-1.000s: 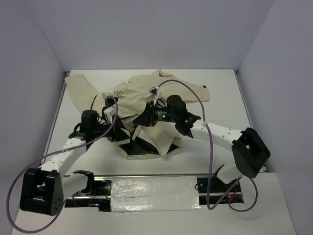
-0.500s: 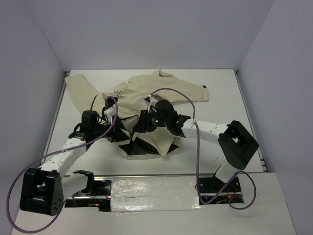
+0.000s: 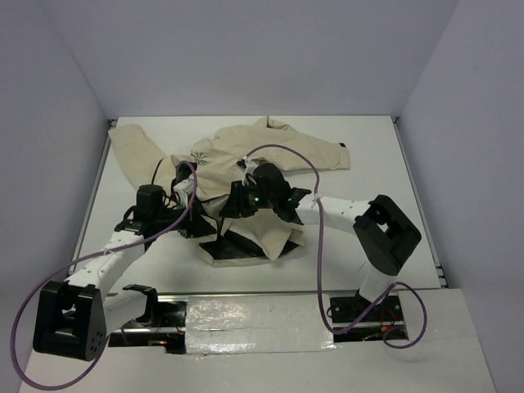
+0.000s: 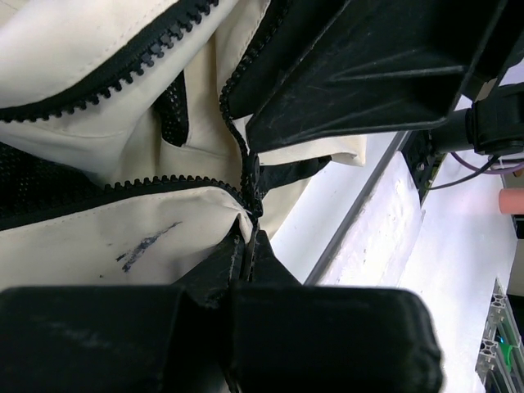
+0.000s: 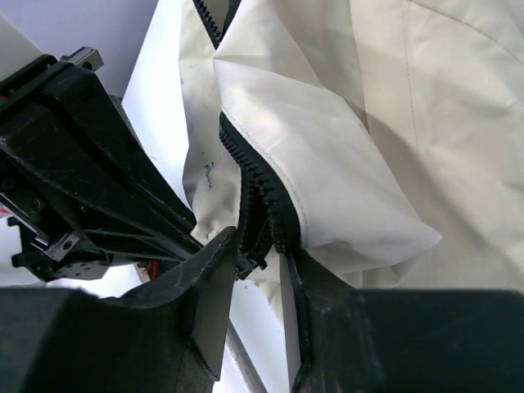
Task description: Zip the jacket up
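On the table the cream jacket lies spread, its lower front bunched at both sets of fingertips. The left gripper is clenched on the bottom end of the zipper. The zipper also runs between the parted fingers of the right gripper; whether they pinch it, I cannot tell.

jacket: cream, rumpled on white surface | left hand, right hand: near each other at the jacket's front opening, jaws hidden from above | star logo: just beyond left hand | black lining: exposed on near side of right hand | purple cable: loops behind right hand
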`<action>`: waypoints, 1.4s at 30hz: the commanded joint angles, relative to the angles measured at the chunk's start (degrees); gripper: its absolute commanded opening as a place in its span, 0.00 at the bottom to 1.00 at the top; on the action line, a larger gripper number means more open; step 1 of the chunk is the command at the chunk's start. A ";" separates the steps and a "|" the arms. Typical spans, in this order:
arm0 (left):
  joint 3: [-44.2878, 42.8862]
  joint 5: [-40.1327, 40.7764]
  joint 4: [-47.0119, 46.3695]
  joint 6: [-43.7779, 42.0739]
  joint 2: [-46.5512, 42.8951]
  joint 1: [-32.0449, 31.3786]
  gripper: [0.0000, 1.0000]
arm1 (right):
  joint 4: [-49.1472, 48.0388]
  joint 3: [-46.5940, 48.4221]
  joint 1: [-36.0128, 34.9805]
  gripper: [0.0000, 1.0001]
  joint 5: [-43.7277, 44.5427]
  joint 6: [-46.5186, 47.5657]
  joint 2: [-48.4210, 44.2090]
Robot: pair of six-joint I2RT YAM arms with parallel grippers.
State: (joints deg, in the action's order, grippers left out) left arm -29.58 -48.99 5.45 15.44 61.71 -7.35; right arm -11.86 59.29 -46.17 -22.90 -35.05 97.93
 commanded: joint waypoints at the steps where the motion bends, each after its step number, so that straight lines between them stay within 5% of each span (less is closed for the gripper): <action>1: 0.32 -1.90 -0.36 0.38 -0.72 0.24 0.00 | -0.97 3.47 -0.23 0.28 -0.04 1.30 0.68; 7: 0.05 -1.46 0.00 0.29 -0.63 0.24 0.00 | -2.12 3.38 -0.32 0.01 -1.10 1.74 0.51; 10: -0.30 0.65 1.13 0.38 -0.37 0.15 0.03 | -3.08 3.29 -0.50 0.00 -2.06 1.82 0.42; 13: -0.21 2.49 1.58 0.29 -0.45 0.24 0.34 | -4.57 3.12 -0.50 0.00 -2.77 1.04 0.86; 15: 0.22 2.94 1.40 0.38 -0.54 0.15 0.44 | -5.02 3.12 -0.76 0.00 -3.29 0.60 1.12; 18: 0.93 2.33 0.00 1.43 0.25 0.06 0.45 | -5.54 3.29 -1.20 0.00 -3.47 0.42 1.21; 23: 2.68 1.45 -5.97 5.29 0.95 0.06 0.37 | -5.72 3.20 -1.38 0.00 -3.82 0.59 1.21; 30: 3.04 -0.93 -8.02 4.96 0.96 0.06 0.01 | -7.21 3.02 -1.38 0.00 -3.39 0.68 0.60; 42: -5.47 -6.20 6.48 3.46 -0.54 1.03 0.00 | -5.54 14.01 -1.20 0.00 6.89 15.16 3.23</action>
State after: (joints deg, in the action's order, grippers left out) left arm -31.35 -49.32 6.37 19.64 61.32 -6.39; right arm -13.39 67.77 -47.44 -22.33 -27.14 101.14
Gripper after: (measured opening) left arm 0.046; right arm 0.038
